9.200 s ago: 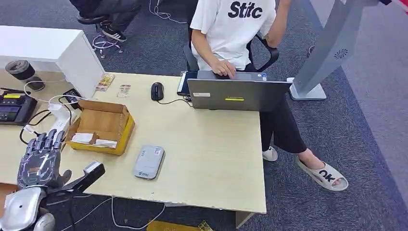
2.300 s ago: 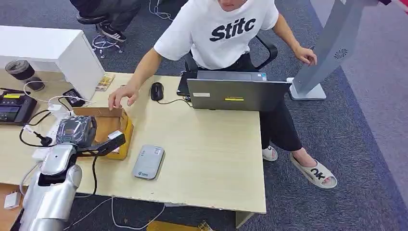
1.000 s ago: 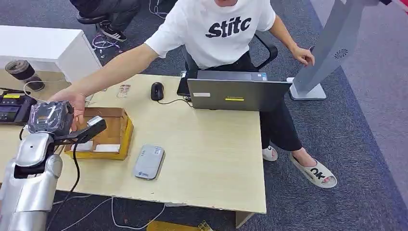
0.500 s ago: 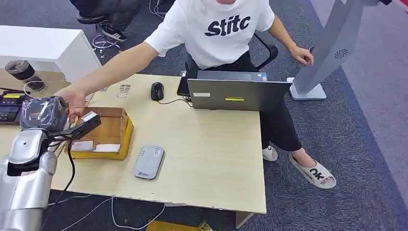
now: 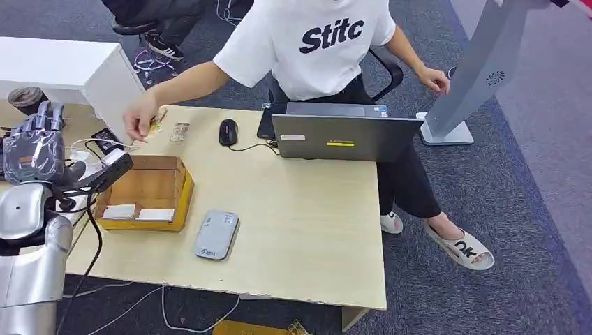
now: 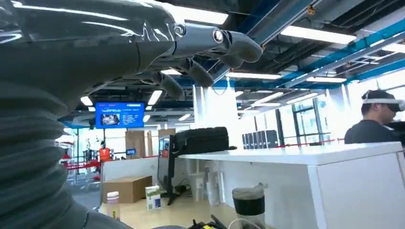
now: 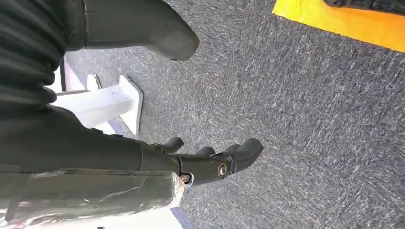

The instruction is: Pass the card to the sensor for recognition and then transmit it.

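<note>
The left hand [image 5: 31,148] is raised with fingers spread and empty, while the cards [image 5: 137,211] in the cardboard box [image 5: 162,183], probably thin, light and stiff, should be pinched at an edge.

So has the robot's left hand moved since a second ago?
Yes. The left hand has swung away from the cardboard box, toward the table's left end and the black device, with its fingers now raised and spread.

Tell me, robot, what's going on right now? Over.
Left hand raised, fingers apart, holding nothing. Right hand hanging over the carpet, holding nothing. Card reader lying on the table, untouched. Person's hand reaching over the table's far edge.
</note>
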Motion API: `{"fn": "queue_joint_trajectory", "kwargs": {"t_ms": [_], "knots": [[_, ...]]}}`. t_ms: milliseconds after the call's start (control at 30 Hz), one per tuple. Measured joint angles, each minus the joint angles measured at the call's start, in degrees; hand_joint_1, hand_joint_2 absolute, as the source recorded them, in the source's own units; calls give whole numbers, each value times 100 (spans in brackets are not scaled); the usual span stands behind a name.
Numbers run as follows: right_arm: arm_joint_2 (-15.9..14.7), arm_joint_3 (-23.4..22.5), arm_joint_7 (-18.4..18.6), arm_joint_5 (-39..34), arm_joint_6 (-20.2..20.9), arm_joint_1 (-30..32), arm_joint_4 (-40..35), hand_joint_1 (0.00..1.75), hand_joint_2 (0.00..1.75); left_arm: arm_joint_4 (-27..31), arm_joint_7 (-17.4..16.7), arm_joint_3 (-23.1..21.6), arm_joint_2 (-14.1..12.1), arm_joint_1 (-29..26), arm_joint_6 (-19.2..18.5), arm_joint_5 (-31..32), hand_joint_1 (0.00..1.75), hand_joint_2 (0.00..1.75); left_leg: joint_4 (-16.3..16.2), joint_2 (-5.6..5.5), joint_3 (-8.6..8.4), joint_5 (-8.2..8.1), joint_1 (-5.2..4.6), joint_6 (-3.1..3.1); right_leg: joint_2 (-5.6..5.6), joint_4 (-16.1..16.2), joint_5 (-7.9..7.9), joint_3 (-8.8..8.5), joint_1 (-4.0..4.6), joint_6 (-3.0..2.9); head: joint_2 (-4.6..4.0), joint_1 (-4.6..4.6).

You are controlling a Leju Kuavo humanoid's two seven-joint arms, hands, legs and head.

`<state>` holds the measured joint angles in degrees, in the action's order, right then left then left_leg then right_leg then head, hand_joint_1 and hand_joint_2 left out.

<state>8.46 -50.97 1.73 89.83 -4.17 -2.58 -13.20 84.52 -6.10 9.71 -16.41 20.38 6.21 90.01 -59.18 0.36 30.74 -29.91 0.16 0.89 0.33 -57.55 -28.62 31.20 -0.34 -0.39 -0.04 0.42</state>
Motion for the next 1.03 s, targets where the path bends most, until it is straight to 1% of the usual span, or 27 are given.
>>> {"fn": "queue_joint_trajectory", "kwargs": {"t_ms": [167, 333, 400, 500, 567, 633, 667, 733, 767, 800, 867, 933, 967, 1033], "knots": [[0, 0, -15, 0, 0, 2, 0, 0, 175, 107, 292, 322, 96, -28, 170, 0, 0, 175, 0, 2, 0, 0, 0, 0, 1, 0, 0, 2, 0, 0, 0, 0], [0, 0, -15, 0, 0, 1, 0, 0, 175, 166, 341, 494, 168, -49, 188, 0, 0, 175, 0, 0, 1, 0, 0, 0, 0, 0, 0, 1, 0, 0, 0, 0], [0, 0, -13, -2, -2, 2, 0, 0, 175, 214, 411, 551, 203, -73, 247, -73, 0, 175, 0, 1, 1, 0, 0, 0, 0, 0, 0, 0, 0, 0, 0, 0], [0, -2, 59, -37, -15, 3, 0, 0, 175, 538, 763, 735, 302, -299, 494, -550, 0, 175, 0, 8, 1, -1, 0, 0, 6, 0, 0, 0, 0, 0, 0, 0], [2, -37, 112, -94, -33, 16, 0, 0, 175, 1004, 1074, 942, 453, -634, 674, -1026, 0, 175, 1, 12, 1, -3, -2, 2, 11, 1, -1, 1, -1, 1, 0, 0], [11, -105, 160, -177, -92, 30, 0, 0, 175, 1529, 1408, 1194, 687, -1125, 947, -1503, 0, 175, 1, 20, 2, -11, -3, 7, 18, 2, -3, 2, -2, 2, 0, -2], [15, -140, 190, -217, -118, 41, 0, 0, 175, 1769, 1605, 1334, 829, -1375, 1052, -1890, 0, 175, 1, 24, 3, -14, -3, 7, 21, 4, -5, 3, -3, 3, 0, 0], [42, -230, 243, -232, -147, 64, 0, 0, 175, 2200, 2075, 1699, 1234, -1872, 1159, -2789, 0, 175, 2, 26, 3, -19, -4, 14, 22, 5, -11, 4, -3, 7, 0, 0], [59, -275, 271, -232, -175, 71, -2, 0, 175, 2388, 2348, 1937, 1500, -2101, 1210, -3150, 0, 175, 2, 25, 4, -20, -5, 16, 21, 7, -12, 3, -3, 7, 0, 0], [70, -308, 271, -229, -201, 77, -2, 0, 175, 2497, 2543, 2160, 1675, -2282, 1248, -3394, 0, 175, 2, 24, 6, -23, -5, 20, 21, 7, -15, 3, -3, 11, 0, 0], [109, -409, 264, -229, -249, 82, -13, 0, 175, 2689, 2949, 2726, 2112, -2613, 1224, -4168, 0, 175, 2, 23, 4, -23, -5, 20, 20, 8, -16, 4, -3, 12, 0, -2], [159, -494, 249, -203, -308, 90, -17, 0, 175, 2756, 3221, 3222, 2486, -2752, 1204, -4605, 0, 175, 2, 12, 5, -23, -5, 20, 8, 9, -16, 3, -2, 13, 0, 0], [173, -522, 245, -201, -328, 91, -22, 0, 175, 2761, 3312, 3448, 2630, -2780, 1206, -4678, 0, 175, 2, 4, 5, -22, -5, 20, -3, 9, -16, 1, -2, 13, 0, 0], [208, -568, 230, -166, -347, 90, -46, 0, 175, 2765, 3390, 3825, 2875, -2827, 1215, -4743, 0, 175, 2, 0, 3, -21, -5, 19, -8, 9, -16, -3, -2, 13, 0, -2]]}}
